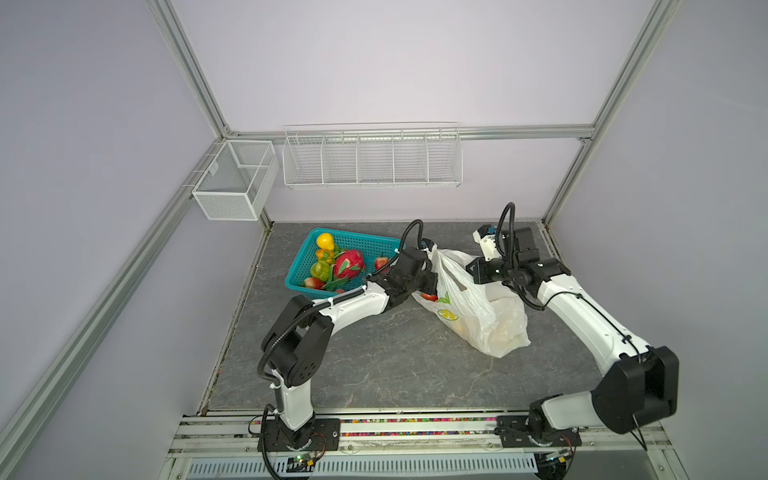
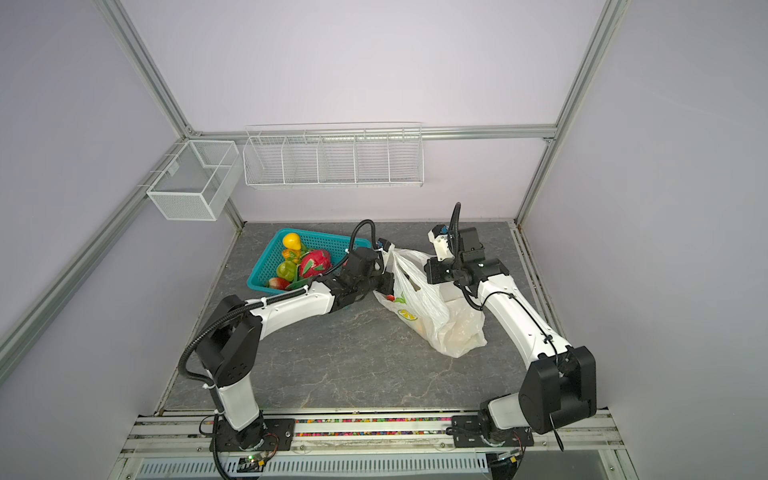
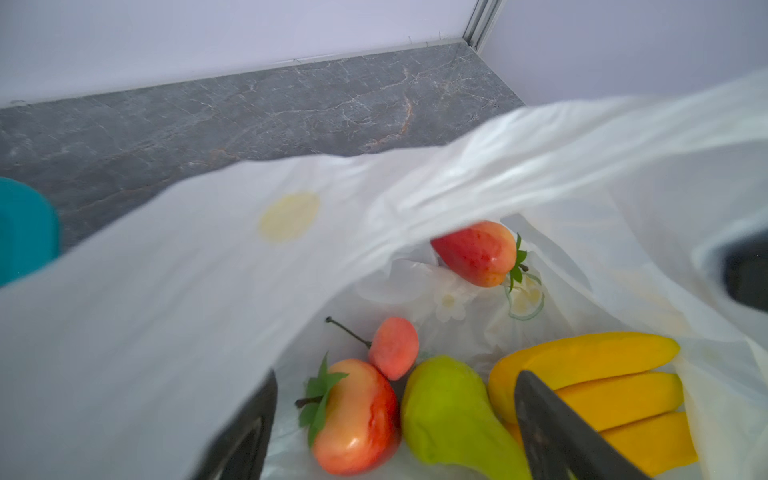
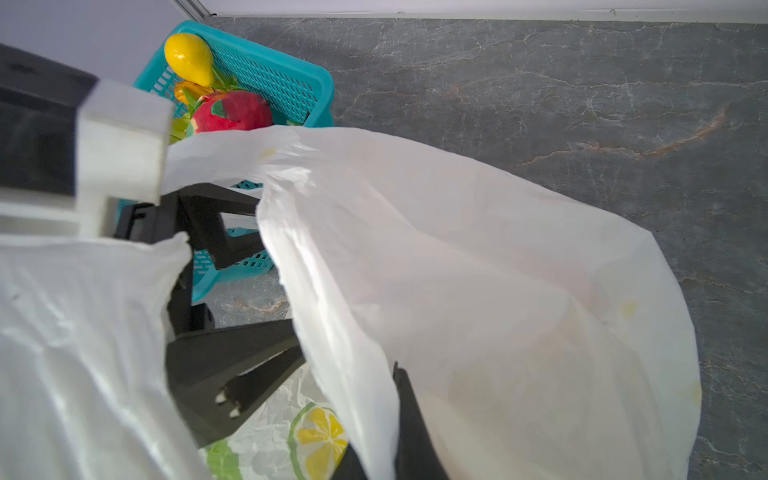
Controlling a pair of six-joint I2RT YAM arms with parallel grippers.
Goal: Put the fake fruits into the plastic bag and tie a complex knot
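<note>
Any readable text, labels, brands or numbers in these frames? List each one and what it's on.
No text is readable in any view.
Plastic bag: it carries a printed lemon slice and green leaves, with no words.
Small tag on the white mesh bin: too small to tell whether it bears any text.
Circuit board by the left arm's base: too small to read.

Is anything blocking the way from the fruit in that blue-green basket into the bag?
Nothing visible does. The bag gapes toward the basket beside it; only the open left gripper sits in its mouth.
</note>
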